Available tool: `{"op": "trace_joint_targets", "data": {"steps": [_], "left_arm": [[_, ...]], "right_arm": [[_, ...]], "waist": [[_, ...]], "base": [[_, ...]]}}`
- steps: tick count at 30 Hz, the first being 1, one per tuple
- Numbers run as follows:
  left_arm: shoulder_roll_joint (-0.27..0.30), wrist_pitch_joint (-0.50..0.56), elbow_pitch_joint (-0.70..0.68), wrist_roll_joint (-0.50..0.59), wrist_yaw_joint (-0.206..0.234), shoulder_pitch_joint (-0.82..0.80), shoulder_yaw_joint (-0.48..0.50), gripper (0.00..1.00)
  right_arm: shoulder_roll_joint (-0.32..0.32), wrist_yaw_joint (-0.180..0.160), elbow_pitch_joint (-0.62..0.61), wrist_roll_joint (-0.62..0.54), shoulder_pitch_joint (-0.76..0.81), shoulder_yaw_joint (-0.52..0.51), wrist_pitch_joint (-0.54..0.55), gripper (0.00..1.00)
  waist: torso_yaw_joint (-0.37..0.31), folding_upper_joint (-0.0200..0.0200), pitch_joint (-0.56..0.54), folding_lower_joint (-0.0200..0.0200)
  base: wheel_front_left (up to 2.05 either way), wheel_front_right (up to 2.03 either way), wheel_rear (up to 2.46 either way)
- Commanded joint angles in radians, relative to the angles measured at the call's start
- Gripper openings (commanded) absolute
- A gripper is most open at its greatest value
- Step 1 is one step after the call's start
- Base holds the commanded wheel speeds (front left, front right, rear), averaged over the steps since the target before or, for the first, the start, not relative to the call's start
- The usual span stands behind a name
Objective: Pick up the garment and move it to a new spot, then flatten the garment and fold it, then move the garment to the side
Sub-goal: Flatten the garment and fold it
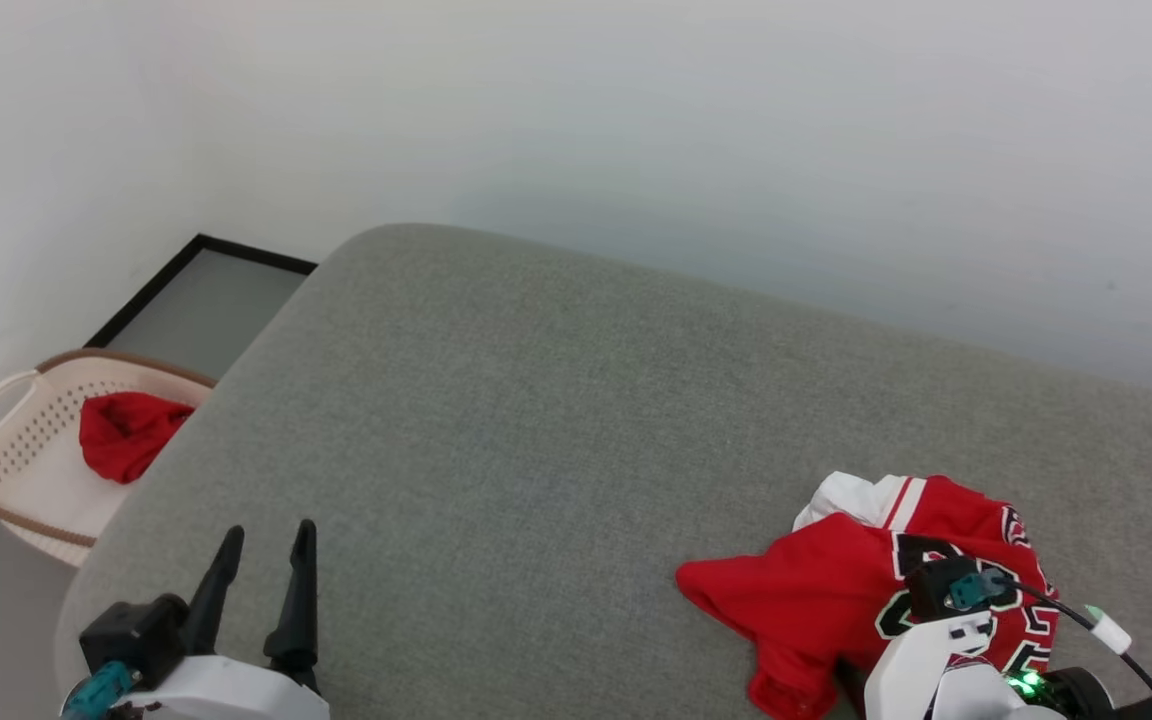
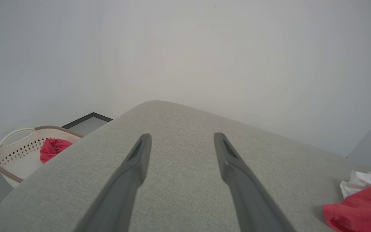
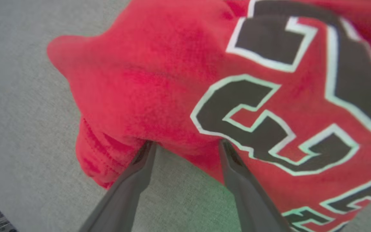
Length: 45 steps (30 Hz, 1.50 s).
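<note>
Two spread fingers mark the left gripper, open and holding nothing, over the near-left corner of the worktop. The garment lies crumpled at the worktop's near-right edge.

Left wrist view: jaws wide above broad grey worktop.

Right wrist view: right gripper open, tips touching the garment's red fold beside black, white-outlined numerals, only partly legible.

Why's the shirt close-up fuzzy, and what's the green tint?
Right wrist view: the shirt lies close to the lens, so it blurs; green tints the table between the fingers of the right gripper. Head view: a green light glows on that arm. Left wrist view: soft, even light.
</note>
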Motion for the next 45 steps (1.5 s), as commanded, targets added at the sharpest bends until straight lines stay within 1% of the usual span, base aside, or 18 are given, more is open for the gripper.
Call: {"op": "trace_joint_targets", "data": {"steps": [1, 3, 4, 5, 12, 16, 20, 24, 26, 30, 34, 35, 38, 40, 45], "left_arm": [[-0.002, 0.0, 0.004, -0.011, -0.003, -0.016, -0.003, 1.0], [-0.005, 0.0, 0.006, -0.014, -0.003, -0.017, -0.006, 1.0], [-0.006, 0.0, 0.006, -0.016, -0.003, -0.018, -0.01, 1.0], [-0.008, 0.0, 0.005, -0.016, -0.002, -0.021, -0.013, 1.0], [-0.016, 0.0, -0.003, -0.008, -0.001, -0.006, 0.004, 1.0], [-0.019, 0.0, -0.011, -0.004, -0.002, 0.008, 0.025, 1.0], [-0.02, 0.0, -0.022, 0.007, -0.002, 0.012, 0.039, 1.0], [-0.021, 0.0, -0.028, 0.014, -0.002, 0.012, 0.044, 1.0], [-0.021, 0.0, -0.03, 0.016, -0.002, 0.011, 0.044, 1.0], [-0.026, 0.0, -0.032, 0.014, -0.002, 0.009, 0.044, 1.0], [-0.027, 0.0, -0.031, 0.011, -0.002, -0.002, 0.038, 1.0], [-0.027, 0.0, -0.031, 0.011, -0.002, -0.002, 0.038, 1.0], [-0.028, 0.0, -0.027, 0.009, -0.002, -0.014, 0.031, 1.0], [-0.029, 0.0, -0.023, 0.006, -0.002, -0.019, 0.023, 1.0], [-0.021, 0.0, -0.012, 0.001, -0.002, -0.035, 0.006, 1.0]], "right_arm": [[0.007, 0.0, 0.022, -0.005, -0.017, -0.008, 0.024, 1.0], [0.012, 0.0, 0.045, -0.005, -0.039, -0.007, 0.047, 1.0], [0.014, 0.0, 0.051, -0.005, -0.048, -0.003, 0.048, 0.72], [0.014, 0.0, 0.057, -0.009, -0.058, 0.001, 0.046, 0.0], [0.002, 0.0, 0.057, 0.017, -0.093, 0.01, 0.055, 0.0], [-0.013, 0.0, 0.007, 0.059, -0.094, 0.0, 0.064, 0.0], [-0.037, 0.0, -0.079, 0.12, -0.083, -0.031, 0.087, 0.0], [-0.069, 0.0, -0.174, 0.163, -0.055, -0.108, 0.12, 0.0], [-0.082, 0.0, -0.215, 0.183, -0.032, -0.162, 0.142, 0.0], [-0.112, 0.0, -0.261, 0.176, 0.014, -0.282, 0.166, 0.0], [-0.122, 0.0, -0.252, 0.149, 0.052, -0.388, 0.167, 0.0], [-0.122, 0.0, -0.252, 0.149, 0.052, -0.388, 0.167, 0.0], [-0.129, 0.0, -0.222, 0.105, 0.069, -0.439, 0.151, 0.0], [-0.126, 0.0, -0.191, 0.082, 0.068, -0.47, 0.132, 0.0], [-0.141, 0.0, -0.1, -0.008, 0.046, -0.517, 0.073, 0.0]], "waist": [[0.006, 0.0, 0.01, 0.0], [0.007, 0.0, 0.016, 0.0], [0.008, 0.0, 0.019, 0.0], [0.009, 0.0, 0.021, 0.0], [-0.002, 0.0, 0.026, 0.0], [-0.016, 0.0, 0.021, 0.0], [-0.035, 0.0, 0.015, 0.0], [-0.053, 0.0, 0.013, 0.0], [-0.063, 0.0, 0.012, 0.0], [-0.08, 0.0, 0.017, 0.0], [-0.097, 0.0, 0.029, 0.0], [-0.097, 0.0, 0.029, 0.0], [-0.106, 0.0, 0.039, 0.0], [-0.111, 0.0, 0.044, 0.0], [-0.12, 0.0, 0.052, 0.0]], "base": [[0.0, 0.0, 0.0], [0.0, 0.0, 0.0], [0.0, 0.0, 0.0], [0.0, 0.0, 0.0], [0.0, 0.0, 0.0], [0.0, 0.0, 0.0], [0.0, 0.0, 0.0], [0.0, 0.0, 0.0], [0.0, 0.0, 0.0], [0.0, 0.0, 0.0], [0.0, 0.0, 0.0], [0.0, 0.0, 0.0], [0.0, 0.0, 0.0], [0.0, 0.0, 0.0], [0.0, 0.0, 0.0]]}}
